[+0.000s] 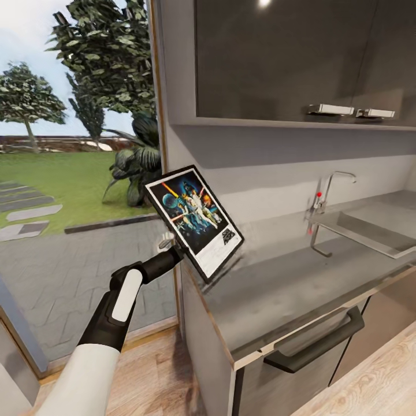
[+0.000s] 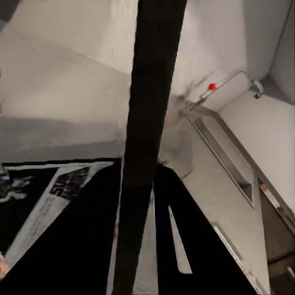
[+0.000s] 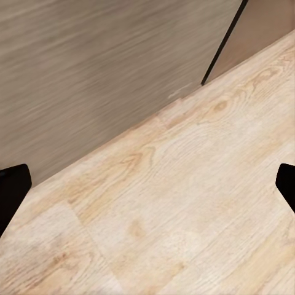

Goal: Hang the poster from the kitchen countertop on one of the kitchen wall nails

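Head view had your left gripper [image 1: 184,252] clamped on the poster's [image 1: 193,219] left side edge, tilted just above the kitchen countertop's [image 1: 277,283] left end, right gripper [image 3: 147,178] spread empty over floor; next you needed a wall nail.

The upright rectangular film poster [image 1: 195,221] with colourful characters on dark blue, a white border and a thin black frame was held tilted in the air, its lower corner just above the left end of the long grey brushed-metal table [image 1: 289,283] (whether it touched could not be told). The table carried a built-in sink and chrome tap over grey and dark glossy cabinet fronts.
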